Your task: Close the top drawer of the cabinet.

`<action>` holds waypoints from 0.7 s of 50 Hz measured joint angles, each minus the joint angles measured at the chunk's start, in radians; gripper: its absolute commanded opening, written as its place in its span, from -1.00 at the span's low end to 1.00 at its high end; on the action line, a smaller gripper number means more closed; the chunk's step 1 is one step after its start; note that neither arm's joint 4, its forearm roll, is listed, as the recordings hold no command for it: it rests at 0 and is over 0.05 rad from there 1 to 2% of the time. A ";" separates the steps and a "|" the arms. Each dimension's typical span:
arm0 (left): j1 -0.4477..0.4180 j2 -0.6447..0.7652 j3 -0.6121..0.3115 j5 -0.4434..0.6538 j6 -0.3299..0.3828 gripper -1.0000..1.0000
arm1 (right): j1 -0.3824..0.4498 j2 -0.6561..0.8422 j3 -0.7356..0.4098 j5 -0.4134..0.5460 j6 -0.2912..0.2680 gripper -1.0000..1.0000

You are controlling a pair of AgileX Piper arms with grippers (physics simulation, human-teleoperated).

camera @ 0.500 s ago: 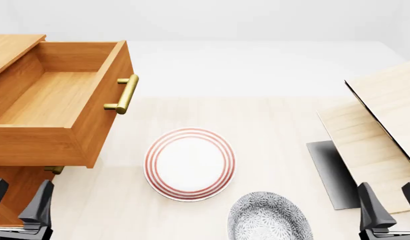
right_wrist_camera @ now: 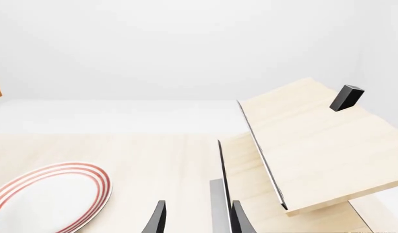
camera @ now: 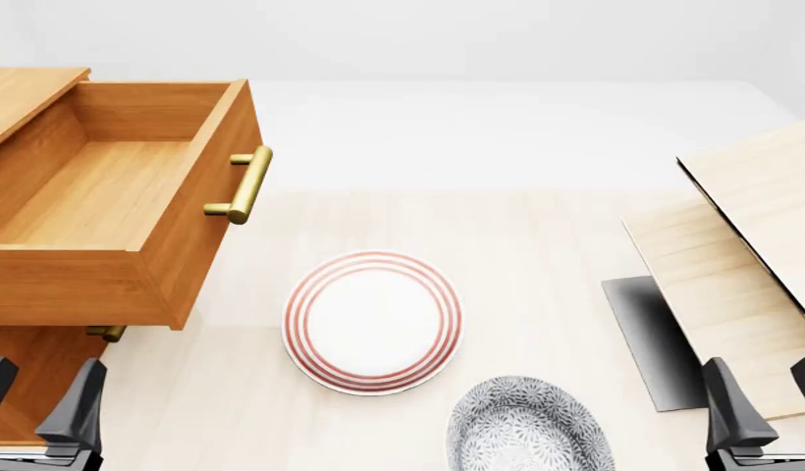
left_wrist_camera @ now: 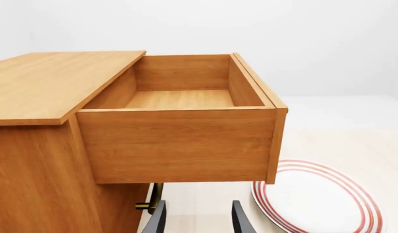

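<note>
The top drawer (camera: 115, 206) stands pulled far out of the cabinet (camera: 23, 98) at the left side of the table (camera: 547, 255), its box empty and its brass handle (camera: 245, 184) facing right, untouched. The task looks barely begun: nothing presses on the drawer front, and the whole push back into the cabinet is left to do. The left gripper (camera: 38, 392) waits at the near left edge, below the drawer, fingers spread apart and holding nothing. The right gripper (camera: 766, 392) sits at the near right edge, also spread and empty, beside pale wood boards (camera: 756, 245). A red-ringed plate (camera: 372, 322) lies in the middle of the table, with a grey patterned plate (camera: 527, 427) nearer, both well apart from the drawer
</note>
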 measured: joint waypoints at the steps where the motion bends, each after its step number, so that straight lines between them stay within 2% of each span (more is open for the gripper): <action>1: 0.000 -0.001 0.000 0.001 0.001 1.00 | -0.001 0.000 0.000 0.000 0.000 1.00; 21: -0.004 -0.012 0.000 0.004 0.038 1.00 | -0.006 -0.001 0.000 0.002 0.002 1.00; 35: -0.052 -0.013 -0.025 0.023 0.075 1.00 | -0.007 -0.002 0.001 0.002 0.002 1.00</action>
